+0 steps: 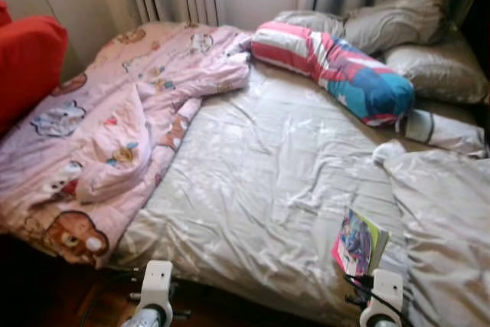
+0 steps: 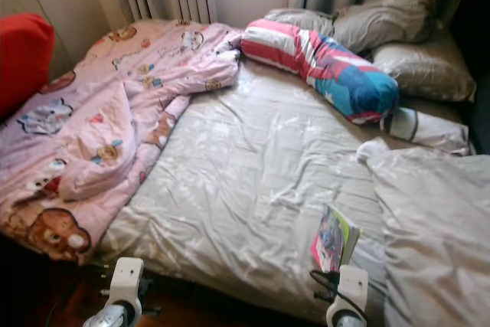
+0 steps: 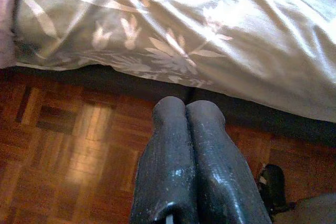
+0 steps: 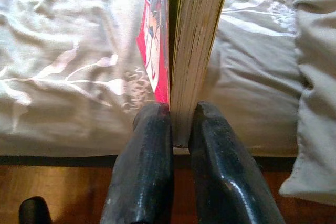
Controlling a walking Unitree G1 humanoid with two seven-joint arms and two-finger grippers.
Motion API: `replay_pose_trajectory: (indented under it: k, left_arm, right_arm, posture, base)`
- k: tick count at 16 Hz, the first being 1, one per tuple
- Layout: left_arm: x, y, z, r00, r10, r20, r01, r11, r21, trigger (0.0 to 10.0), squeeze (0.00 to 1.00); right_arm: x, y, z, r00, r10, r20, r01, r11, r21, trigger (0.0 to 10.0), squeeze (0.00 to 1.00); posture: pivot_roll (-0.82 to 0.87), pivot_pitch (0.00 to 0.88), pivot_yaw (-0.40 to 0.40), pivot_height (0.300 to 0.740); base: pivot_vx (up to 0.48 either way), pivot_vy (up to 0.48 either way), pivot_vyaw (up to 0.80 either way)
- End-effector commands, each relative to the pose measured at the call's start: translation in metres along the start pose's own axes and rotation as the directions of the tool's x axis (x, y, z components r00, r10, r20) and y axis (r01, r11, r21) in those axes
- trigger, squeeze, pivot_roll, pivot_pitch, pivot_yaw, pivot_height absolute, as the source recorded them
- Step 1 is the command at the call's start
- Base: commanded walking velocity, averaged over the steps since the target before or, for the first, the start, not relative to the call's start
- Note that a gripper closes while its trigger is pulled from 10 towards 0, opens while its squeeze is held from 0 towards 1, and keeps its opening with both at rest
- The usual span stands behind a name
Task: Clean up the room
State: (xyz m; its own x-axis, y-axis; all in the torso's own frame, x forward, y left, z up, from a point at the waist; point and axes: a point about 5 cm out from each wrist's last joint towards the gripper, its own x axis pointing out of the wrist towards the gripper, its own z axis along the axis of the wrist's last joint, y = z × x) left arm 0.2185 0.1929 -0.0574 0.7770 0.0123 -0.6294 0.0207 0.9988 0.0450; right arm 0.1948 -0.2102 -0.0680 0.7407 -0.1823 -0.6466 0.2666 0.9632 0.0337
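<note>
A thin book with a pink cover stands on edge at the bed's near edge, about five o'clock in the head views, its lower end pinched between the right hand's two black fingers. Grey leaf-print sheet lies under it, a grey duvet at three o'clock. A pink cartoon quilt is heaped at nine o'clock, a striped bolster at one. The left hand, fingers pressed together, hangs over parquet floor.
</note>
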Motion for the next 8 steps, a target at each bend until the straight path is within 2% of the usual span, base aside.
replay_pose_trajectory:
  k: [1, 6, 8]
  left_arm:
    - [-0.0008, 0.0038, -0.0023, 1.0, 0.013, -0.013, -0.013, 1.0, -0.009, 10.0, 0.0]
    - [-0.0013, 0.0035, -0.0039, 1.0, 0.013, -0.018, -0.013, 1.0, -0.009, 10.0, 0.0]
    - [-0.0016, 0.0035, -0.0047, 1.0, 0.012, -0.021, -0.012, 1.0, -0.011, 10.0, 0.0]
  right_arm:
    - [0.002, -0.0005, 0.008, 0.999, -0.006, 0.037, 0.005, 1.0, 0.022, 10.0, 0.0]
    - [0.0021, 0.0004, 0.0082, 0.999, -0.001, 0.037, 0.001, 1.0, 0.014, 10.0, 0.0]
    - [0.0022, 0.0006, 0.0091, 0.999, -0.004, 0.045, 0.003, 1.0, 0.013, 10.0, 0.0]
  posture:
    - [0.0, 0.094, -0.007, 0.74]
    - [0.0, 0.094, -0.009, 0.74]
    - [0.01, 0.093, -0.009, 0.74]
  base:
    - [0.0, 0.0, -0.77]
    - [0.0, 0.0, -0.75]
    - [0.0, 0.0, 0.0]
